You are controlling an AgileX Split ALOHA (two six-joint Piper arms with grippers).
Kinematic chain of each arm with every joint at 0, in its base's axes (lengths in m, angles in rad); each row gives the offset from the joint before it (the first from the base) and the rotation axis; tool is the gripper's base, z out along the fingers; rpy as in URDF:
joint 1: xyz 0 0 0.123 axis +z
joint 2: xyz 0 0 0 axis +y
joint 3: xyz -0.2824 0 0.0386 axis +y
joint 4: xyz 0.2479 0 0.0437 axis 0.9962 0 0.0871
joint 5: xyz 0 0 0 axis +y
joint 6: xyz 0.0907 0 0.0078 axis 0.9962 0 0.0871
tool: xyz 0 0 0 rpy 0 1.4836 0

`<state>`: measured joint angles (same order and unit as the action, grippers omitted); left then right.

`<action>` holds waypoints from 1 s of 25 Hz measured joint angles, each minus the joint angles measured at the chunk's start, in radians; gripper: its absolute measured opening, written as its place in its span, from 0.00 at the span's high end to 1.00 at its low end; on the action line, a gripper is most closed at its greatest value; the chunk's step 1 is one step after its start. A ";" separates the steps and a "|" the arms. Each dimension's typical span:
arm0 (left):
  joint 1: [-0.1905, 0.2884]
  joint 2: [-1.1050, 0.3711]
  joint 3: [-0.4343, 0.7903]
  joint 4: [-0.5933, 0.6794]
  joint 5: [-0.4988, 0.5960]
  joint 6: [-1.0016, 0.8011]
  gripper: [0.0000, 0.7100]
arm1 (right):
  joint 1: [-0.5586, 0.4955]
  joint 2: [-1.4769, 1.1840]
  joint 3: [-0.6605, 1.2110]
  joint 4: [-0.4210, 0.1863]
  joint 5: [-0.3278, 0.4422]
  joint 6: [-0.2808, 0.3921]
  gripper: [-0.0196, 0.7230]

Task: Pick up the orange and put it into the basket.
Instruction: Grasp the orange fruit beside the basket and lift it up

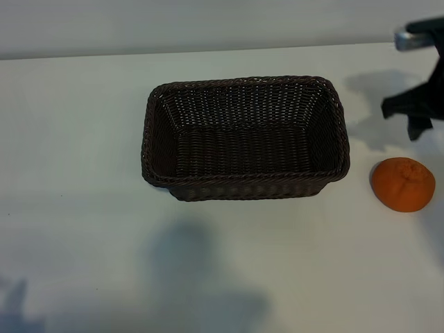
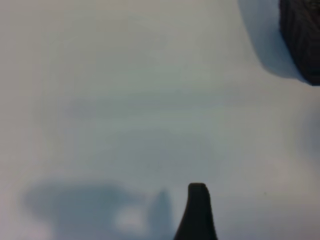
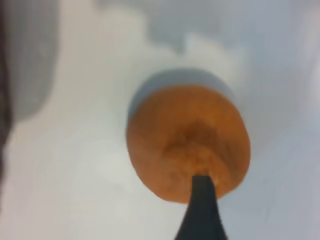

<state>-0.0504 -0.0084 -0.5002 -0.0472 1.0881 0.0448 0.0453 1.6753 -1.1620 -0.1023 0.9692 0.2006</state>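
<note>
left tool [image 2: 197, 210]: not in the outside shot at all; only one dark fingertip showing in its own wrist cam, over bare bench, holding nothing, spread wide. Basket corner peeking in at the edge of that cam, well apart from the fingertip.

bench [image 1: 76, 208]: plain white, a few soft shadows in front of the basket.

basket [image 1: 245, 137]: dark brown wicker, rectangular with rounded corners, sitting roughly mid-bench, long side across the outside view. Empty inside, just the weave.

orange [image 1: 403, 184]: on the bench just right of the basket's right end, near its front corner, not touching it. Bumpy skin, puckered knob facing up. Not in the basket yet.

right tool [image 1: 415, 105]: dark shape at the far right edge, right of the basket's back corner and just behind the orange in the outside view. Pointing down. From its own wrist cam: orange [image 3: 188, 142] right underneath, one dark fingertip [image 3: 201, 210] overlapping the fruit's near side, can't tell if touching. Spread open, nothing pinched.
</note>
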 joint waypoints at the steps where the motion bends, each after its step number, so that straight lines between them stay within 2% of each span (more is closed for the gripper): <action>1: -0.010 0.000 0.000 0.000 0.000 0.000 0.16 | -0.011 0.001 0.027 0.011 -0.018 -0.010 0.25; 4: -0.026 0.000 0.000 0.000 0.000 0.000 0.16 | -0.028 0.001 0.116 0.046 -0.097 -0.036 0.25; 9: -0.030 0.000 0.000 0.000 0.000 0.000 0.16 | -0.029 0.003 0.191 0.067 -0.261 -0.046 0.25; 12: -0.030 0.000 0.000 0.000 0.000 0.001 0.16 | -0.029 0.004 0.195 0.079 -0.291 -0.046 0.25; 19: -0.030 0.000 0.000 0.000 0.000 0.002 0.16 | -0.029 0.089 0.195 0.082 -0.302 -0.054 0.26; 21: -0.030 0.000 0.000 0.000 0.000 0.004 0.16 | -0.029 0.108 0.195 0.082 -0.305 -0.056 0.34; 22: -0.030 0.000 0.000 0.000 0.000 0.004 0.16 | -0.029 0.110 0.195 0.084 -0.305 -0.056 0.42; 25: -0.030 0.000 0.000 0.000 0.000 0.004 0.16 | -0.029 0.111 0.195 0.102 -0.304 -0.056 0.75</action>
<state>-0.0800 -0.0088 -0.5002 -0.0472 1.0881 0.0491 0.0162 1.7862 -0.9668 0.0000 0.6656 0.1443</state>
